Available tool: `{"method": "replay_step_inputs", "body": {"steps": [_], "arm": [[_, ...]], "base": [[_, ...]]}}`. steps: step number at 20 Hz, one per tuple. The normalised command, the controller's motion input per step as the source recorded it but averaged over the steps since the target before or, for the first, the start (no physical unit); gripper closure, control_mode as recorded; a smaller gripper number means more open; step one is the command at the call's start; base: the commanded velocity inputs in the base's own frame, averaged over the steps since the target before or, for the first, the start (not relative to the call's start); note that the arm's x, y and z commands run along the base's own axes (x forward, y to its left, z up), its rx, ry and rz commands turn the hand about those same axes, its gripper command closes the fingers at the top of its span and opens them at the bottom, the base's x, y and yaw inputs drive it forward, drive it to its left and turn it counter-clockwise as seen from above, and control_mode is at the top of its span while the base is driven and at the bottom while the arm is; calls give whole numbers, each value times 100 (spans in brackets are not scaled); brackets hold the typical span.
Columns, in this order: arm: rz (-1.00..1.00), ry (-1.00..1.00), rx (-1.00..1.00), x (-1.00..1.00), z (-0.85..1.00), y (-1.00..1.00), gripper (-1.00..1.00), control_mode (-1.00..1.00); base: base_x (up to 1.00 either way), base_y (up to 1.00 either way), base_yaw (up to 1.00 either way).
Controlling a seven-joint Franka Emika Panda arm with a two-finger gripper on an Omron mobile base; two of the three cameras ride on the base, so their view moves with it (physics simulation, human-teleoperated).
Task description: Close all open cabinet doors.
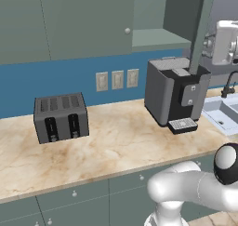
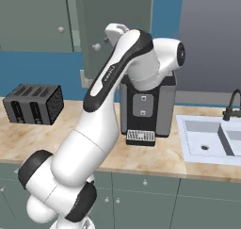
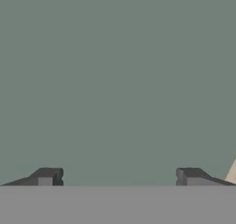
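One upper cabinet door (image 1: 202, 25) stands swung out above the coffee machine, seen nearly edge-on in the left base view. From the right base view its flat grey-green face (image 2: 117, 11) and pale knob (image 2: 96, 47) show. My gripper (image 3: 120, 178) is open, its fingertips (image 3: 46, 177) spread wide and empty right in front of that grey-green panel (image 3: 118, 80). The white hand (image 1: 225, 43) sits close against the door's right side. Left of the opening, the neighbouring cabinet door (image 1: 88, 20) with its knob (image 1: 127, 30) lies flush and shut.
A dark coffee machine (image 1: 174, 95) stands on the marble counter (image 1: 116, 141) under the open door. A black toaster (image 1: 60, 118) is at the left and a sink (image 2: 207, 138) with a black faucet (image 2: 231, 105) at the right. Drawer fronts (image 1: 74, 197) run below the counter.
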Motion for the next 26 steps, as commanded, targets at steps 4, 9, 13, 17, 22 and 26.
{"method": "replay_step_inputs", "body": {"steps": [4, 9, 13, 17, 22, 26], "arm": [[-9, -1, 0, 12, 0, 50, -100, -100], [-7, -1, 0, 24, 0, 49, -100, -100], [0, 0, 2, 38, 0, 42, -100, -100], [-7, 0, 0, 47, 0, 45, -100, -100], [-10, 0, 0, 51, 0, 47, -100, -100], [-18, 1, 0, 46, 0, 44, -100, -100]], "base": [[0, 0, 0], [0, 0, 0], [0, 0, 0], [0, 0, 0], [0, 0, 0], [0, 0, 0]]}}
